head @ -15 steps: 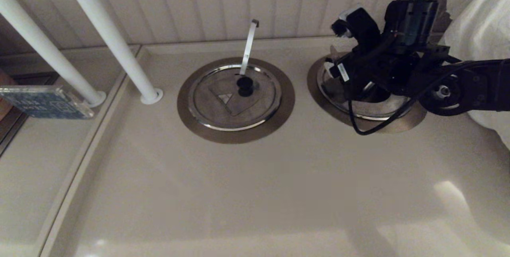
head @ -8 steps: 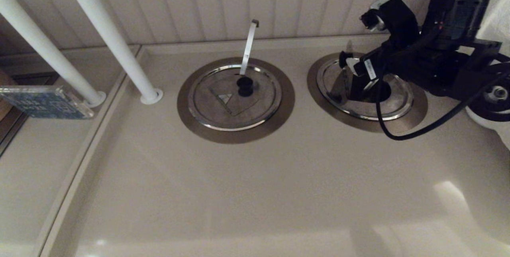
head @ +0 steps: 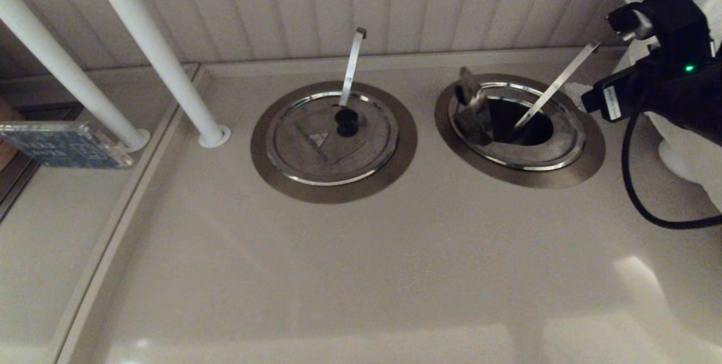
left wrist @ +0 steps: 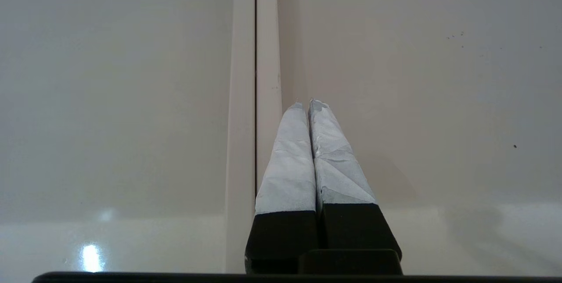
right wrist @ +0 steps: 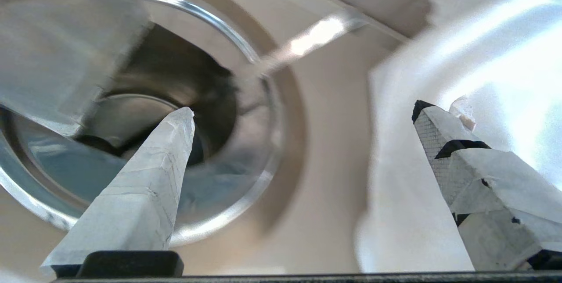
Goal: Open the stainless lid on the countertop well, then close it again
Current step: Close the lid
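Dim, warm light over the head view, with a soft bright patch of glare on the countertop (head: 634, 273) at the near right and thin highlights along the rim of the stainless lid (head: 516, 127). The right wrist view smears with motion blur and white cloth (right wrist: 491, 50) blows out. The left wrist view is sharp and evenly lit, one small glint low on the counter.

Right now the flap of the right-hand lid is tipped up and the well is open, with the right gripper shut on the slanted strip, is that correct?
Not quite. The right gripper is open and holds nothing; the right wrist view shows its fingers spread wide, clear of the strip. The rest stands: in the head view the lid has its flap up and the well is open.
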You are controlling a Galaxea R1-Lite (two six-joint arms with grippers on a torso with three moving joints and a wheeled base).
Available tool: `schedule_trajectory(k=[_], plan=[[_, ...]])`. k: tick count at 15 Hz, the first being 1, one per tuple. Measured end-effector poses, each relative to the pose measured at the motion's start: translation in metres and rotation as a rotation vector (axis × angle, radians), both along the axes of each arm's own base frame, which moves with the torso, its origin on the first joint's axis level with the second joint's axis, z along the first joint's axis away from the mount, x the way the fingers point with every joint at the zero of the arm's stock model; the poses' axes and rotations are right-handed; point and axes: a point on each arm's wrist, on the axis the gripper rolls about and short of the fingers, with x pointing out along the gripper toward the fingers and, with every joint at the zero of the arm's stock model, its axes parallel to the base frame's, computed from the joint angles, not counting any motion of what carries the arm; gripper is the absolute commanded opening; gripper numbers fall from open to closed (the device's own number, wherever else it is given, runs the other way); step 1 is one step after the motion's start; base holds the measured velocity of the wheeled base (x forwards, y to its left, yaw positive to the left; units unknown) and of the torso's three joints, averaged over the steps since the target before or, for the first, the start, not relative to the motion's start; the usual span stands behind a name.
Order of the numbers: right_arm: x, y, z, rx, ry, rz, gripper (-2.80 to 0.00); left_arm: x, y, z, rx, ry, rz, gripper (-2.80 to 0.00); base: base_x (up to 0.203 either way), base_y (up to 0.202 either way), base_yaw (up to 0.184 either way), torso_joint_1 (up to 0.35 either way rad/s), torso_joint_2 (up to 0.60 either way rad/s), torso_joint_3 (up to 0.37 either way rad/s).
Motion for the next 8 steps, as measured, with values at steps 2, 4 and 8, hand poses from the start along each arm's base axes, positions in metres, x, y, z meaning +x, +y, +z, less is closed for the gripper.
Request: schedule_trajectory(k=[2, 4, 8], plan=[[-0.016, -0.006, 0.005, 0.002, -0.022, -0.001, 0.0, 0.0, 0.0, 0.0, 0.001, 0.0, 0.0, -2.8, 0.0, 0.0, 0.0, 0.0, 0.0, 0.0], [-0.023, 0.004, 0.009, 0.004, -0.036, 0.045, 0.0, 0.0, 0.0, 0.0, 0.001, 0.0, 0.0, -2.8, 0.0, 0.0, 0.0, 0.0, 0.0, 0.0], [-0.008, 0.061, 0.001, 0.0, 0.002, 0.229, 0.0, 0.0, 0.0, 0.0, 0.001, 0.0, 0.0, -2.8, 0.0, 0.0, 0.0, 0.0, 0.0, 0.0]])
